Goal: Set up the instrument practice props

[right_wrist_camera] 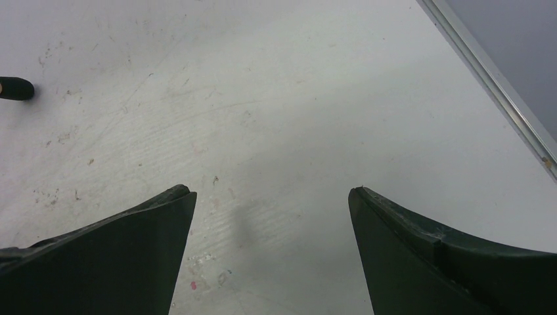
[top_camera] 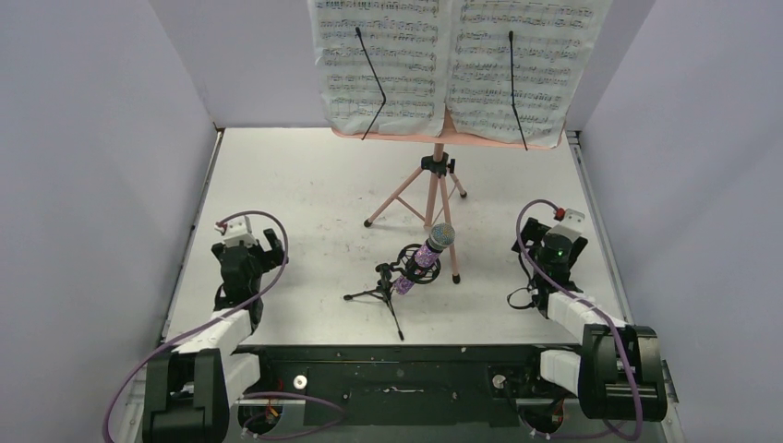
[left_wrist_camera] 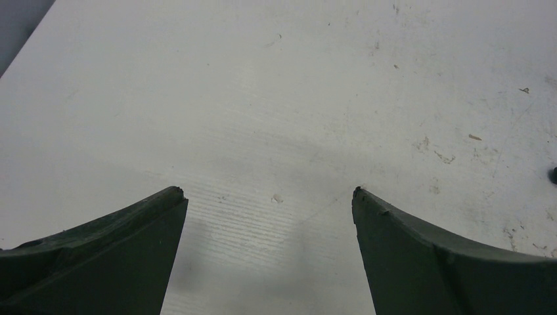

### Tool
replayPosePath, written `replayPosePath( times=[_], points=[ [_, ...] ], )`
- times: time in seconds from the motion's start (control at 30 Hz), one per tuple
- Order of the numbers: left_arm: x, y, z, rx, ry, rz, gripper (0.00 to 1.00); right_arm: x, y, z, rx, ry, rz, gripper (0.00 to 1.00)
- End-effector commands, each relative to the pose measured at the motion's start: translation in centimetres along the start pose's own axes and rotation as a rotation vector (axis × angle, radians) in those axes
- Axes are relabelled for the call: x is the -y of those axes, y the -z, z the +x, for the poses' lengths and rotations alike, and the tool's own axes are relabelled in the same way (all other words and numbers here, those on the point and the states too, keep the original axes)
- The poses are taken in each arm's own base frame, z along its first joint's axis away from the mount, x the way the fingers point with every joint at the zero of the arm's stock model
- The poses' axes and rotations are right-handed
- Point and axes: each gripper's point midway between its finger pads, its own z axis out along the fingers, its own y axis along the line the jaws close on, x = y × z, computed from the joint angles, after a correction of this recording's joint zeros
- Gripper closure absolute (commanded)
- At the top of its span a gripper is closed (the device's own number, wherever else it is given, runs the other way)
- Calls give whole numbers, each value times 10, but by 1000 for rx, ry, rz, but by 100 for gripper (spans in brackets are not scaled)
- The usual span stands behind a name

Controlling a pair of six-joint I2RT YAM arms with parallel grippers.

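Overhead view; wrist views near table (left_wrist_camera: 263, 98)

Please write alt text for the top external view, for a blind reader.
A pink music stand holding two white sheet-music pages stands on a white table; in front of it, a purple microphone sits in a small black mic stand. The left gripper and right gripper are open and empty.

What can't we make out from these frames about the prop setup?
- Top view: sheet-music pages run off the top edge.
- Top view: pink music stand, its desk is hidden behind the pages; only the lower lip shows.
- Top view: how the microphone sits in the ring of the mic stand is too small to tell.
- Right wrist view: black tip cut by the left edge; whose foot, unclear.
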Motion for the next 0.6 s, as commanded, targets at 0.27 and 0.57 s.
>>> replayPosePath(
  times=[0.27,0.57],
  points=[
    [13,-30,-55,208,-62,50,4,-2,-5,-31,236,-17,-28,10],
    [31,-51,-48,191,-68,134,4,-16,-13,-37,284,10,-92,10]
  ],
)
